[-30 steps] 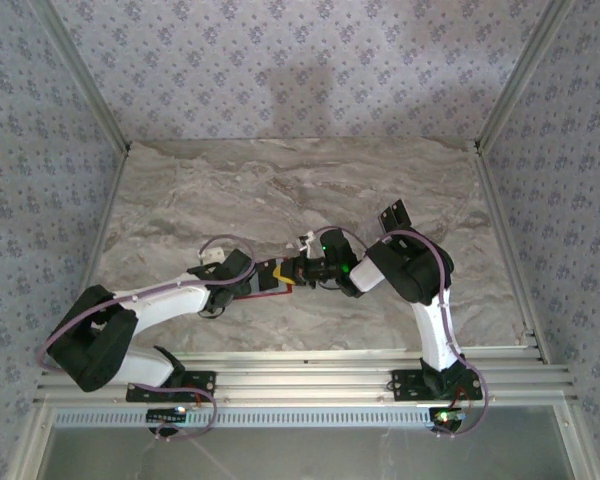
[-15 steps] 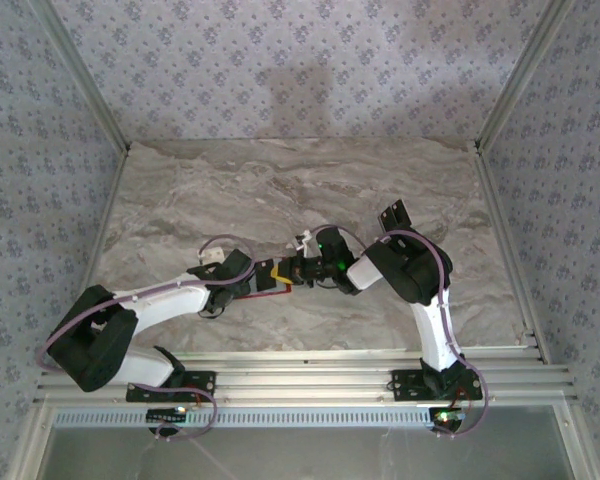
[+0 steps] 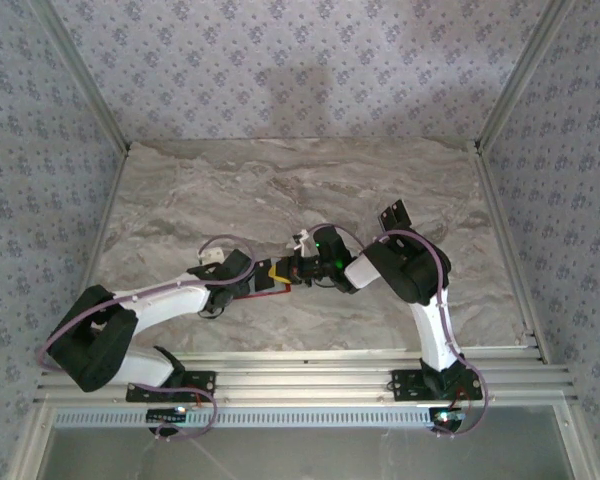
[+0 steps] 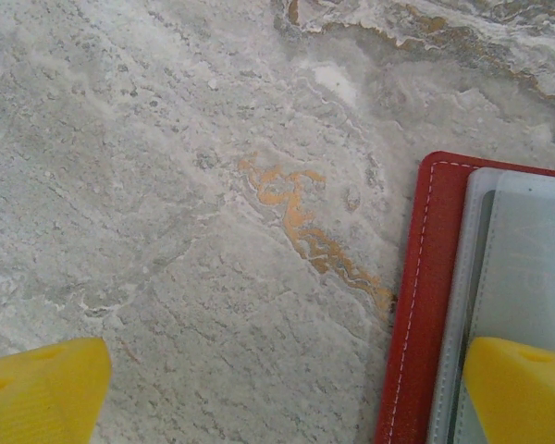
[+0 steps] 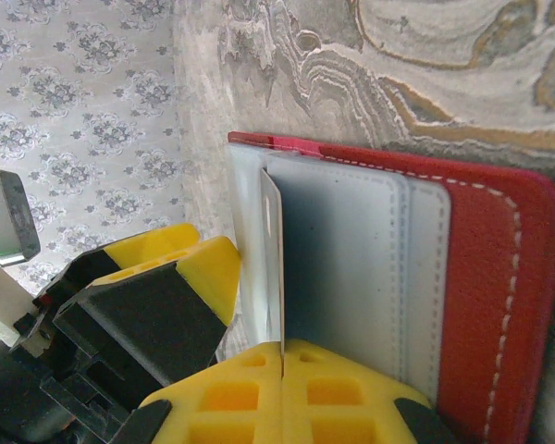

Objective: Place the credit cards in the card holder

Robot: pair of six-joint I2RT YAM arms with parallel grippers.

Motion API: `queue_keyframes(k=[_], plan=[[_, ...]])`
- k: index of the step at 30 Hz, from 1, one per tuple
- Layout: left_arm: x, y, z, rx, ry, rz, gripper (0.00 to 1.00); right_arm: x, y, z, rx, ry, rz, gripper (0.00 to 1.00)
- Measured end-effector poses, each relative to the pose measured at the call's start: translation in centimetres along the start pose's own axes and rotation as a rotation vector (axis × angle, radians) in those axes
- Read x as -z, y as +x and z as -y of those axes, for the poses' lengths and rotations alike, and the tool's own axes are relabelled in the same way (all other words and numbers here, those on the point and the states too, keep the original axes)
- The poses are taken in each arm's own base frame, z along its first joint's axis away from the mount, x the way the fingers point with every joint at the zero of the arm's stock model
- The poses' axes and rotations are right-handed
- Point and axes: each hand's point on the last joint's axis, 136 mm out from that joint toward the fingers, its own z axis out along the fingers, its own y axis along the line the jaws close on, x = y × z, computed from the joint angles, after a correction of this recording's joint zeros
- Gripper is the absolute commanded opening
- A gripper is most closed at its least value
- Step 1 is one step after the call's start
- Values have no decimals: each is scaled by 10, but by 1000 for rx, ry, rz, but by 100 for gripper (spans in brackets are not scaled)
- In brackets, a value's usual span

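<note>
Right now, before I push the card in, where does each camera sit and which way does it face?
Top external: fixed above and behind the bases, looking down on the table; left arm and right arm reach inward.
Left wrist: on the left arm, facing down at table and card holder edge; open left claw, yellow fingertips showing.
Right wrist: looks along the right claw, shut on a credit card edge-on.
Shared: both wrist views see the card holder.
</note>
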Motion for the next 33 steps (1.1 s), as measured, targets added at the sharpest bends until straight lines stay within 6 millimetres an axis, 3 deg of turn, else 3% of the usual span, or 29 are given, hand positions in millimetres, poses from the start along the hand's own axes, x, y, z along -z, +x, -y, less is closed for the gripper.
queue_keyframes(k=[33], plan=[[0, 0, -1, -1, -3, 2, 99, -3, -3, 1, 39, 15, -63, 0]])
